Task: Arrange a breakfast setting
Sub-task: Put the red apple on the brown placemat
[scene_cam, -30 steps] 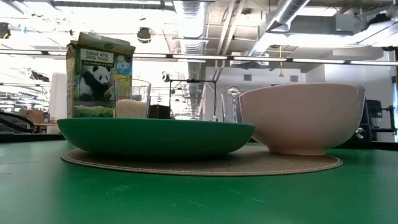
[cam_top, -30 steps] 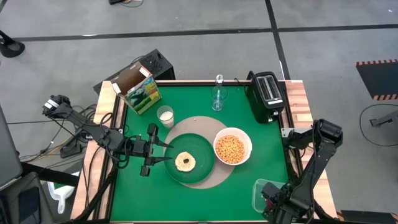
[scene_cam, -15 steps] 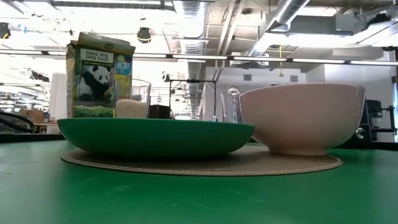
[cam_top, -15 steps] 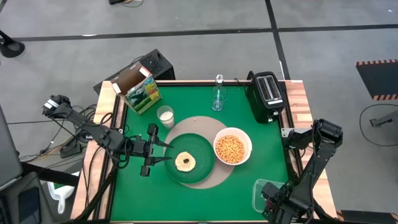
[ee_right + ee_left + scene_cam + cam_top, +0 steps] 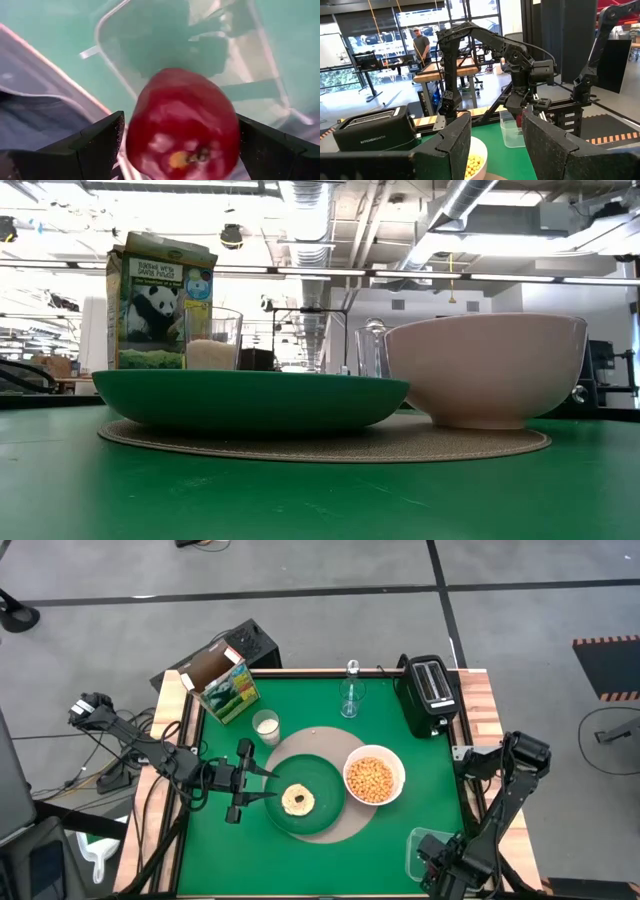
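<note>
Right gripper (image 5: 180, 145): wide jaws open around the red fruit (image 5: 184, 125), a finger on each side of it; sits low at the table's near-right corner, over the clear tub (image 5: 425, 846).
Fruit: red, glossy, between the right fingers (image 5: 95, 145), tub directly behind it.
Left gripper (image 5: 262, 784): jaws apart, nothing between them, hovering at the plate's left edge, fingertips pointing toward the toast.
Toast (image 5: 298, 800): round, on the plate (image 5: 320, 815), just ahead of the left gripper.
Plate: dark green, on the tan mat (image 5: 345, 830), touching or nearly touching the bowl.
Bowl (image 5: 374, 780): white, full of yellow cereal, on the mat's right side, well ahead of the left gripper.
Milk glass (image 5: 266, 726): off the mat's far-left rim, just beyond the left gripper.
Stemmed glass (image 5: 350, 698): at the table's far edge, well apart from both grippers.
Cereal box (image 5: 222, 685): far-left corner, open top.
Toaster (image 5: 430, 692): far-right corner, beyond the right arm.
Spoon: can't find it in any view.
Room: person (image 5: 421, 42) standing far back, seen from the left wrist.
</note>
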